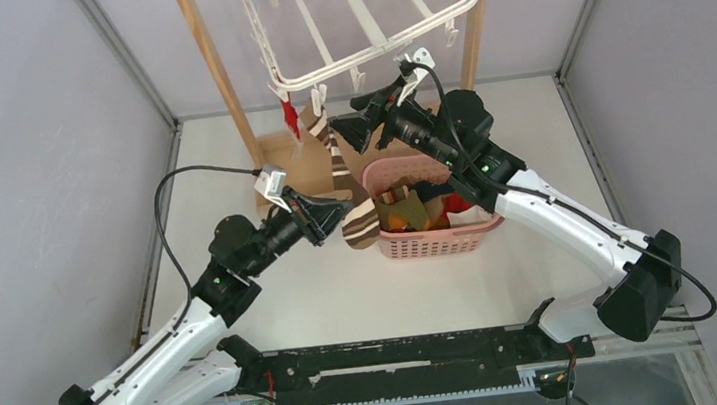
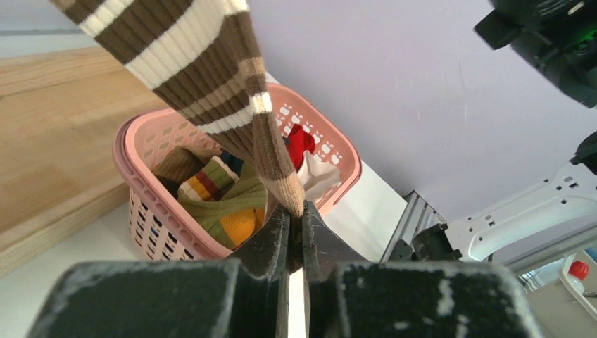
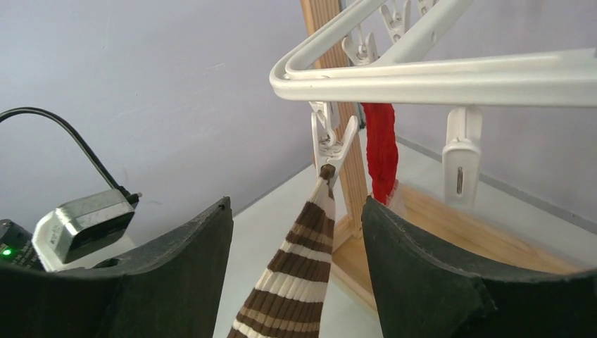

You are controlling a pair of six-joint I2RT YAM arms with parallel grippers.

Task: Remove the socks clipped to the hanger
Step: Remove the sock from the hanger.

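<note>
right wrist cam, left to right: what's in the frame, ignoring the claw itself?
grey box with a black cable → brown striped sock → red sock → empty clip

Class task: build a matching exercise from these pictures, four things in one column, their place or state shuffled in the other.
1 brown striped sock
2 red sock
3 pink basket
4 right gripper

A on the table, socks inside
B jaws open beside a hanger clip
C clipped above, pinched below by the left gripper
D hanging from the hanger, ungripped

Pairs: 1-C, 2-D, 3-A, 4-B
</note>
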